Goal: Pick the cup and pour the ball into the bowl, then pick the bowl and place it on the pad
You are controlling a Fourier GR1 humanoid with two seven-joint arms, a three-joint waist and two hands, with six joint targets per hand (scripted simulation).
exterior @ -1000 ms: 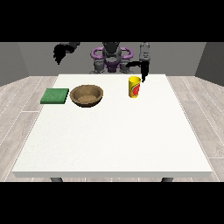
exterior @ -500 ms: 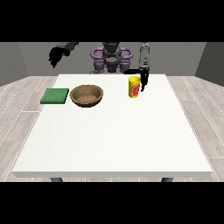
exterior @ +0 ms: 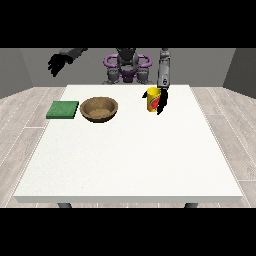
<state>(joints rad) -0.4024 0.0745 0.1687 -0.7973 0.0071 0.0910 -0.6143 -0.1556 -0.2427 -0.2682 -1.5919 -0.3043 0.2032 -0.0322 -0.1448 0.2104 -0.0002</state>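
Grey walls and pale plank flooring frame a large white table point(exterior: 130, 150) in the front view, with the robot small at its far edge.

On the table stand a yellow cup point(exterior: 152, 99), a brown bowl point(exterior: 99, 108) and a green pad point(exterior: 63, 109), all in a row near the robot's side. The cup is upright, the bowl sits apart from the pad, just beside it, and nothing rests on the pad. By that evidence no step of the task is finished: the cup is not lifted, the pour is not made, and the bowl is not moved. The ball cannot be made out; it may lie inside the cup.

The hand at the view's right point(exterior: 161, 101) hangs down from its arm directly beside the cup, on the side away from the bowl, its fingers pointing downward and touching or nearly touching the cup's wall. Whether those fingers are spread or closing around the cup cannot be told.

The hand at the view's left point(exterior: 57, 63) is raised well above and behind the pad, far from every object, its fingers loosely spread and holding nothing.
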